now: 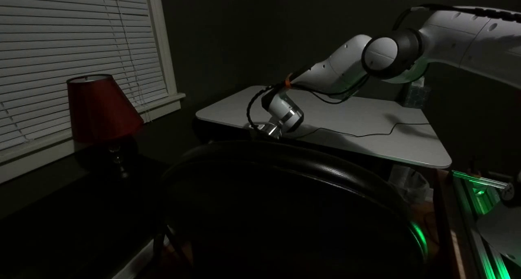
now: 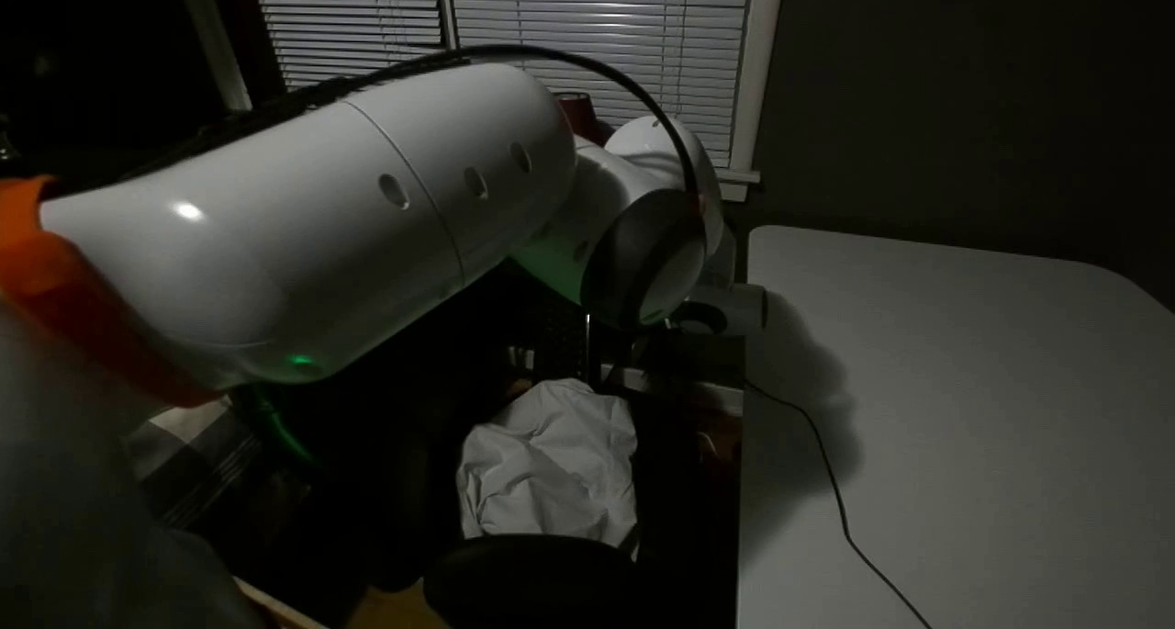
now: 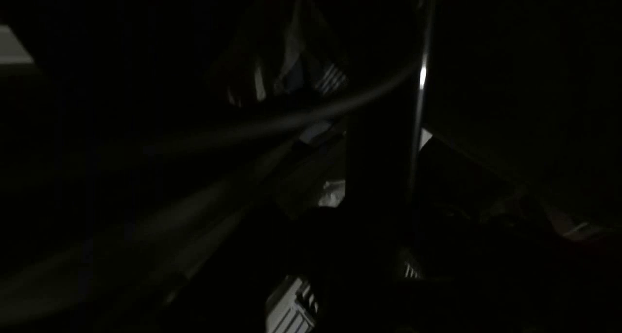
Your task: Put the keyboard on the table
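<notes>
Wrist view, nearly black, and I can't tell whether the gripper (image 1: 270, 130) has its fingers apart, together or clamped on something. There's a dark upright slab (image 3: 381, 143) here with one gleaming edge; too dim to say if that's the keyboard, so where the keyboard is, I can't pin down.

Over to an exterior view: a big black chair (image 1: 293, 205) stands between camera and gripper, its rounded back hiding the gripper's lower end. Just beside the gripper in both exterior views, the pale table (image 1: 390, 112), a thin black cord (image 1: 366, 135) snaking across it.

On to containers! Right of the gripper and lower, a translucent bin (image 1: 409, 185), its contents too murky to read. Beyond the gripper, also right, a dark patterned box (image 1: 416, 96), a white tuft (image 1: 419, 82) poking from the top. Below the gripper in an exterior view, a crumpled white heap (image 2: 551, 464), cloth or bag, I can't say. Well left of the gripper, a red-shaded lamp (image 1: 101, 112) and white blinds (image 1: 73, 47).
</notes>
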Robot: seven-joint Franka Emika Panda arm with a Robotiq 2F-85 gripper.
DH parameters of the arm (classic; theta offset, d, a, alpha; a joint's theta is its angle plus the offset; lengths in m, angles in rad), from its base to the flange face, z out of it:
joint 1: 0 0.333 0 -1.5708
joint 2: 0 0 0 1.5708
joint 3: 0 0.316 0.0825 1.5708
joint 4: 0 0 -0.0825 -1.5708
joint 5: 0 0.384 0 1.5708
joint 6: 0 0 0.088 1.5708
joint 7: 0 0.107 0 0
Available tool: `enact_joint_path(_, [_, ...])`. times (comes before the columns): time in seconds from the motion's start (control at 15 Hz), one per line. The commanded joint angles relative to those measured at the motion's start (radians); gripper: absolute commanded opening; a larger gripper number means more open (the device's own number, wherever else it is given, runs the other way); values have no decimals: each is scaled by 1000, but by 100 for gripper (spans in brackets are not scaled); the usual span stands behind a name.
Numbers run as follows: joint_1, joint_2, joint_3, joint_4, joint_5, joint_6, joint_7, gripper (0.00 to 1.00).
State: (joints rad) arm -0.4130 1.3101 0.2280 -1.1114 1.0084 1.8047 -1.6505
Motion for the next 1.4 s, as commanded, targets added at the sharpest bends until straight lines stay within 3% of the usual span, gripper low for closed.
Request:
enact_joint_path(0.0, [-65, -106, 52, -79, 90, 19, -61, 5])
enact_joint_path(0.73, [-250, -247, 121, -110, 329, 22, -61, 5])
enact_joint_path(1.07, [-326, -284, 92, -74, 307, -18, 44, 5])
enact_joint_path(1.33, [-383, -277, 48, 30, 228, -147, 252, 5])
